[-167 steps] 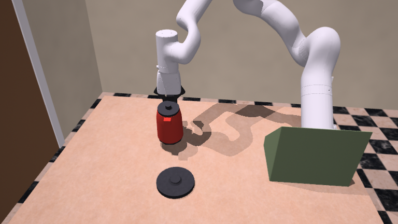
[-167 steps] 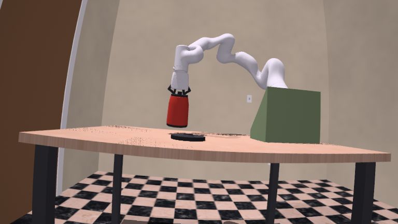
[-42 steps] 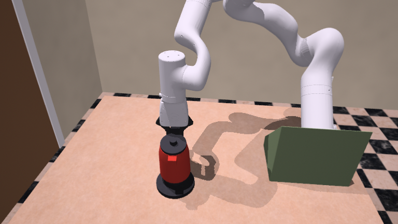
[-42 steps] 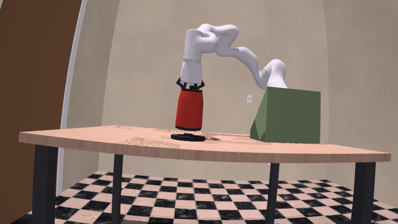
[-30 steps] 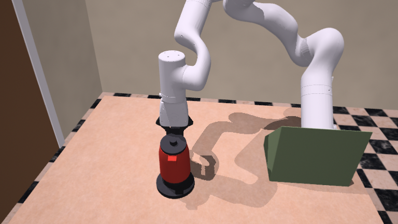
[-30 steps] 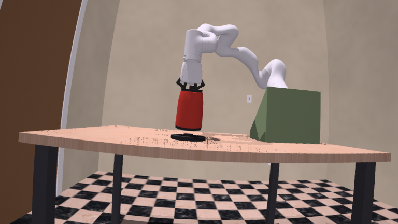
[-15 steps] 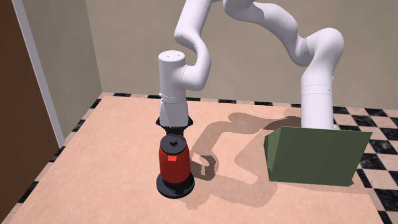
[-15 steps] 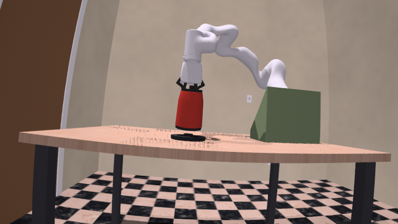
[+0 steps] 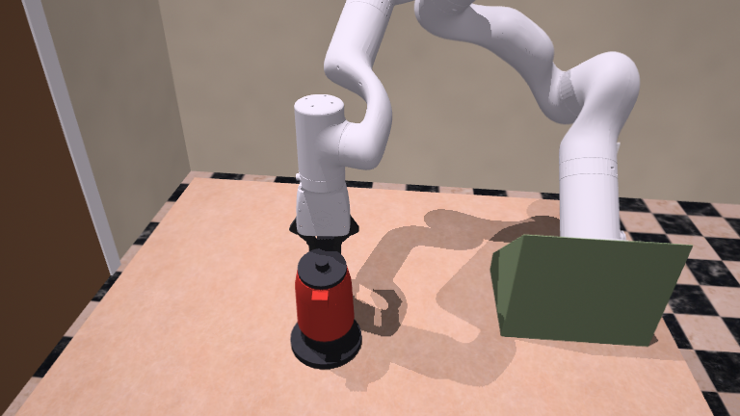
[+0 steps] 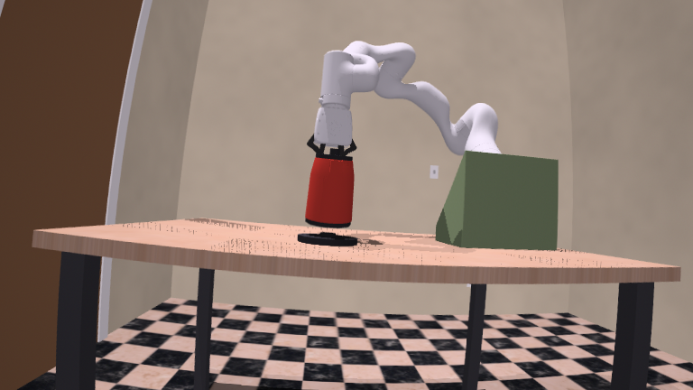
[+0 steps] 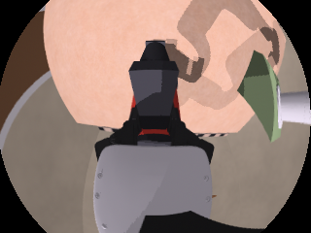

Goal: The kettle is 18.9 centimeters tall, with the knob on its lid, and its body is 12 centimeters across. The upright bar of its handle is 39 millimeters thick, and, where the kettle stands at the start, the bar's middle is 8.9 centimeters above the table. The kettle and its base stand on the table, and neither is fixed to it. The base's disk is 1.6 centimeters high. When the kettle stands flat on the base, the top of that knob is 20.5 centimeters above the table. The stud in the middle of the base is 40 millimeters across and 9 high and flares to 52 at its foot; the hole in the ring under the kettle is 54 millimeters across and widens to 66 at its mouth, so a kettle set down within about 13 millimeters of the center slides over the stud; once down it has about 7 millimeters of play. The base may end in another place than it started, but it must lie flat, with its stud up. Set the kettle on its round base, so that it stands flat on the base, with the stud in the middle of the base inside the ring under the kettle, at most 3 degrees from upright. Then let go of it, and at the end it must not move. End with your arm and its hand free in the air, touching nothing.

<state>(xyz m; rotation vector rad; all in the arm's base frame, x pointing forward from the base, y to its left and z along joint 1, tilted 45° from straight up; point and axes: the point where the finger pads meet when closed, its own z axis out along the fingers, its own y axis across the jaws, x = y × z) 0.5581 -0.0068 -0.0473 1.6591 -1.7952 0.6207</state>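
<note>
The red kettle (image 9: 326, 316) (image 10: 329, 191) with its dark lid hangs above its round black base (image 9: 305, 352) (image 10: 306, 239). A narrow gap shows between kettle and base in the exterior view. The kettle looks close to upright; a small tilt cannot be ruled out. It is roughly over the middle of the base; exact centering cannot be told. The base lies flat on the table. My gripper (image 9: 325, 247) (image 10: 334, 151) is shut on the kettle's handle, behind the body; the fingertips are hidden there. The ring under the kettle is visible.
A large green block (image 9: 584, 291) (image 10: 511, 201) (image 11: 264, 94) stands on the table (image 9: 163, 280) (image 10: 255, 257) to the right, in front of the arm's foot. The arm reaches over from there, and its shadow falls right of the kettle.
</note>
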